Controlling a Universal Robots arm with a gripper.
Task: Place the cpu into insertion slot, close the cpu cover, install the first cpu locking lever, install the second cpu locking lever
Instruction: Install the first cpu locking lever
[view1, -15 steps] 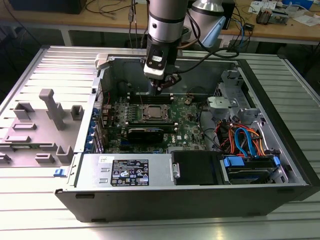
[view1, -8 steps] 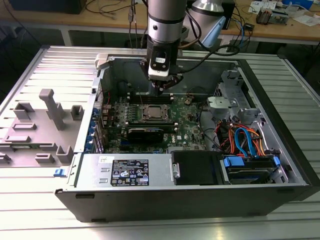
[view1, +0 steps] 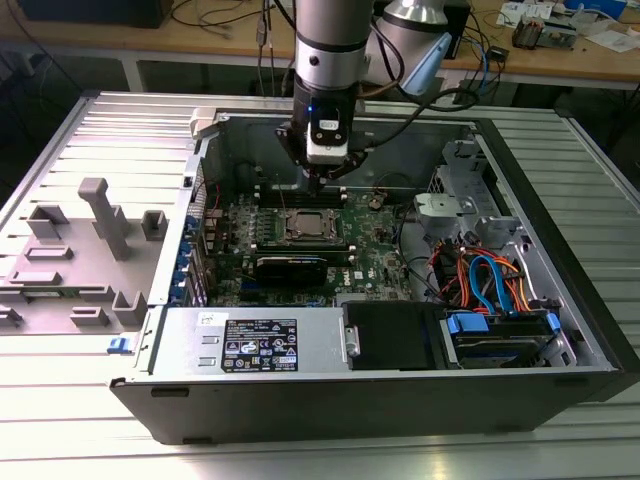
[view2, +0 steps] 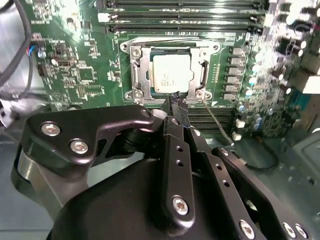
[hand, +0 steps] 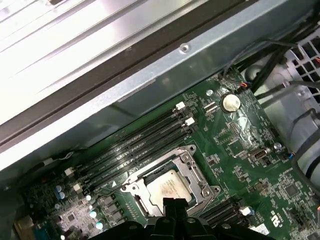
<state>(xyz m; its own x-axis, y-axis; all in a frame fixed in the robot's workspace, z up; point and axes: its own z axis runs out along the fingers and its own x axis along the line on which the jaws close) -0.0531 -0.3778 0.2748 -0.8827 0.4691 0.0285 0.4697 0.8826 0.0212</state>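
- We find the gripper (view2: 175, 99) with its two black fingers drawn together, and we see nothing held between them.
- In the second wrist view the fingertips (view2: 178, 105) stand at the edge of the socket assembly. We cannot tell whether they touch it.
- The cpu (view2: 171, 73) lies flat in the insertion slot (view2: 148, 82), with its dull silver top facing up.
- The cpu cover (view2: 139, 70) lies down over the slot, and its metal frame borders the chip on all sides. The first wrist view shows the same arrangement: the cpu (hand: 169, 189) sits within the cover (hand: 195, 175), just beyond the gripper (hand: 172, 202).
- A thin metal rod (view2: 212, 117) slants away from the socket corner nearest the fingertips. We see that it is not latched.
- Long black RAM slots (view2: 180, 22) run just beside the socket on its far side, on the green motherboard (view2: 80, 75).
- A round coin battery (hand: 231, 102) sits on the board, well apart from the socket.
- In the exterior view the gripper (view1: 325, 178) hangs upright inside the open computer case (view1: 300, 410), above the cpu (view1: 303, 227).
- Blue and orange cables (view1: 490, 280) lie towards the exterior view's right, and a grey fixture (view1: 100, 215) stands outside the case on the exterior view's left.
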